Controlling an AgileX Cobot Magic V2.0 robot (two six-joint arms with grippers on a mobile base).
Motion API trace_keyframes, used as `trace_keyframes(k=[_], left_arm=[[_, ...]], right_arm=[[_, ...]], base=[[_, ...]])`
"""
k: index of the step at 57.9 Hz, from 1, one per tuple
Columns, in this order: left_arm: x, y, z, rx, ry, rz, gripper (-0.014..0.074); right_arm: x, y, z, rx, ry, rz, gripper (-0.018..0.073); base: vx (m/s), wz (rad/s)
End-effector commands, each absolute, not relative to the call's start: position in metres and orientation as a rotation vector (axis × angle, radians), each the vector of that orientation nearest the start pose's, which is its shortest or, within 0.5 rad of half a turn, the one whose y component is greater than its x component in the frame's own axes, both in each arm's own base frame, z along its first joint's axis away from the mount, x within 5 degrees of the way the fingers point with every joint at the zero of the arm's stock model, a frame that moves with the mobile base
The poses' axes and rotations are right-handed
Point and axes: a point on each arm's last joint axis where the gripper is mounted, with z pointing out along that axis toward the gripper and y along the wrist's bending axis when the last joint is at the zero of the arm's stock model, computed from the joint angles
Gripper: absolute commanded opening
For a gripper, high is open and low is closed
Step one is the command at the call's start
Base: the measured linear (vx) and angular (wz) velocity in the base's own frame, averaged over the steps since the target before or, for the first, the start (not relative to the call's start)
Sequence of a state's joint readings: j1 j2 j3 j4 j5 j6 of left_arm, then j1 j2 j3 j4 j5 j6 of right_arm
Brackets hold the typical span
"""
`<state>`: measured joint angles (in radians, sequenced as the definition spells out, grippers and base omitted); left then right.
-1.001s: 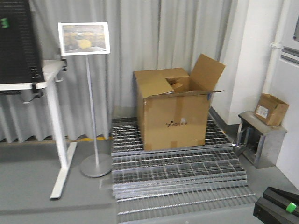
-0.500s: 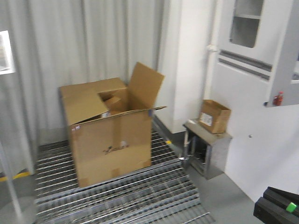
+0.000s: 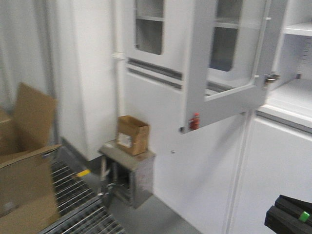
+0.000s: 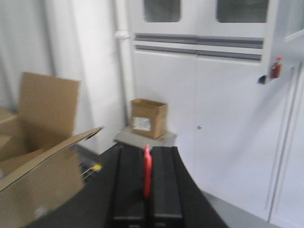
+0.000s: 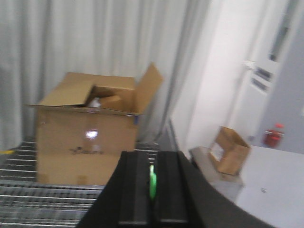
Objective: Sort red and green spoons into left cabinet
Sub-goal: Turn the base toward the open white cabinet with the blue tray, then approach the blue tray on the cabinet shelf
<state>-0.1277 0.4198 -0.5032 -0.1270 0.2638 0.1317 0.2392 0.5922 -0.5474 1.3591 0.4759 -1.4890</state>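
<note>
Left gripper (image 4: 147,151) clamped tight on red spoon (image 4: 147,173), handle upright between fingers. Right gripper (image 5: 152,156) likewise pinching green spoon (image 5: 152,183). Beyond: large open cardboard box (image 5: 85,128) on metal grating (image 5: 28,194); small carton (image 3: 131,135) atop grey metal stand (image 3: 139,178). Farthest: white cabinet (image 3: 292,97), glazed door (image 3: 229,63) standing open, both spoons well apart from its shelves
</note>
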Motion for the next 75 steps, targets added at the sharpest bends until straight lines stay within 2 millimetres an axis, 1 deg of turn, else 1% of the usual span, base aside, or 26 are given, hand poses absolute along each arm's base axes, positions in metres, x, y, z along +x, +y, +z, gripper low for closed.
trace_keyframes(k=[1, 23, 52, 64, 75], left_arm=[[0.0908, -0.0140, 0.3461, 0.114, 1.551, -0.125, -0.0003], [0.0908, -0.0140, 0.3461, 0.114, 1.551, -0.125, -0.0003], [0.0908, -0.0140, 0.3461, 0.114, 1.551, -0.125, -0.0003], [0.0908, -0.0140, 0.3461, 0.114, 1.551, -0.125, -0.0003], [0.0908, -0.0140, 0.3461, 0.114, 1.551, -0.125, -0.0003]], right_arm=[[0.1053, 0.0667, 0.3517, -0.619, 1.477, 0.459, -0.0003], [0.1054, 0.0666, 0.3517, -0.619, 1.477, 0.459, -0.0003], [0.1054, 0.0666, 0.3517, -0.619, 1.477, 0.459, -0.0003], [0.1054, 0.0666, 0.3517, -0.619, 1.477, 0.459, -0.0003], [0.1054, 0.0666, 0.3517, -0.619, 1.477, 0.459, -0.0003]], base=[[0.39, -0.69], [0.35, -0.73], [0.25, -0.71], [0.22, -0.45], [0.25, -0.16]])
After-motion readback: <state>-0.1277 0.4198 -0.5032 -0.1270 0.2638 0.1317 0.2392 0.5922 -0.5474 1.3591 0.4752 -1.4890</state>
